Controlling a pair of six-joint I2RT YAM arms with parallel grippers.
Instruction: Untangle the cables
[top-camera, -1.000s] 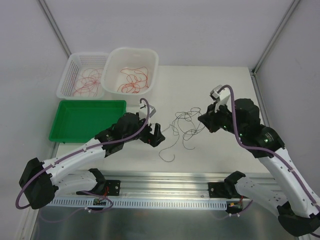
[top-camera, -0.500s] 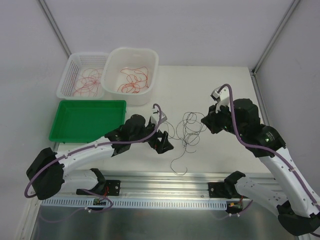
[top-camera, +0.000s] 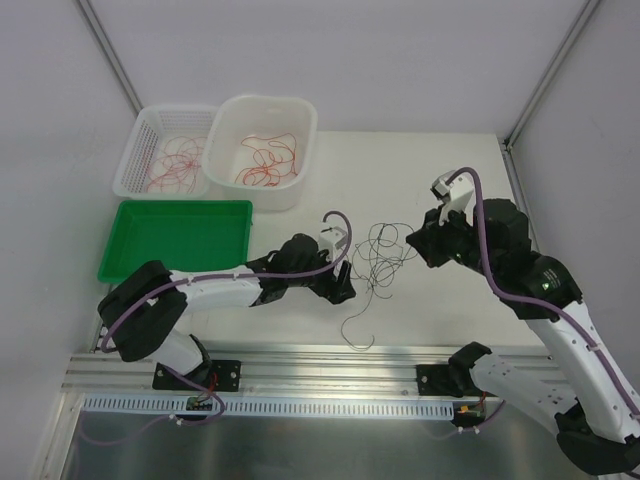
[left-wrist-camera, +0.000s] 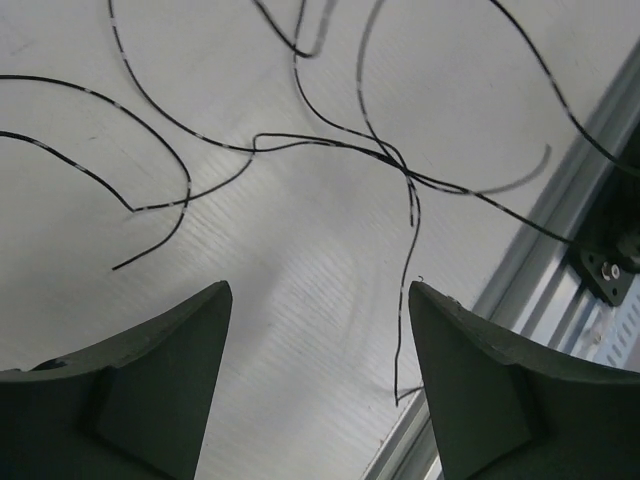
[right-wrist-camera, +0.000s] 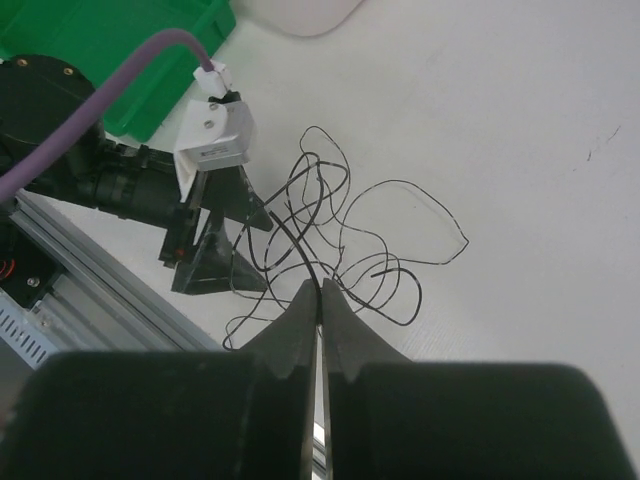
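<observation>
white table (top-camera: 430, 170). black cables (top-camera: 380, 255) sit tangled, right of the green tray (top-camera: 170, 240). right gripper (right-wrist-camera: 320, 292), beyond them from the tray, pinches one strand, apparently to anchor it. left gripper (left-wrist-camera: 318, 300), between tray and tangle, jaws spread over loose strands, likely for pulling.

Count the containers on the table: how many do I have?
3. A white mesh basket sits at the far-left corner, a white tub right beside it, and a green tray just in front of both. None appears hidden.
</observation>
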